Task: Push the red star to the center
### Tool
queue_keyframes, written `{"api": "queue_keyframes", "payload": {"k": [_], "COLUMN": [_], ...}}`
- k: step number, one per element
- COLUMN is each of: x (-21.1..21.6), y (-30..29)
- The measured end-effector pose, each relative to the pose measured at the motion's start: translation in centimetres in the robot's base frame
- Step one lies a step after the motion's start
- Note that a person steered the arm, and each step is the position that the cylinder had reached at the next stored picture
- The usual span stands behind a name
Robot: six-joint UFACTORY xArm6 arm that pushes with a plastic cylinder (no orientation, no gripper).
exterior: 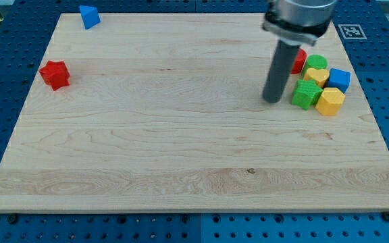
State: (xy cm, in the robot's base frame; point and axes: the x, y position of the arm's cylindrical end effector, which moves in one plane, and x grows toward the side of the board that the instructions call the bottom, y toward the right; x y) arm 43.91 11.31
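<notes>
The red star (55, 73) lies near the board's left edge, in the upper left of the view. My tip (272, 100) rests on the board far to the right of it, just left of a cluster of blocks. The rod rises from the tip toward the view's top. The tip stands close beside the green star (306, 94), with a small gap between them.
The wooden board (181, 148) fills most of the view. A blue block (88, 16) sits at the top left. The right cluster holds a red block (298, 61) partly behind the rod, a green block (316, 64), a yellow heart (317, 76), a blue cube (339, 79) and a yellow hexagon (330, 101).
</notes>
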Motion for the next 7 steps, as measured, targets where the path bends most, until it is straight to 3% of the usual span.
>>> {"api": "queue_keyframes", "payload": {"k": [1, 4, 5, 6, 7], "x": [2.3, 3.0, 1.7, -3.5, -4.4], "y": [-5.7, -28.8, -36.2, -41.0, -41.2]}}
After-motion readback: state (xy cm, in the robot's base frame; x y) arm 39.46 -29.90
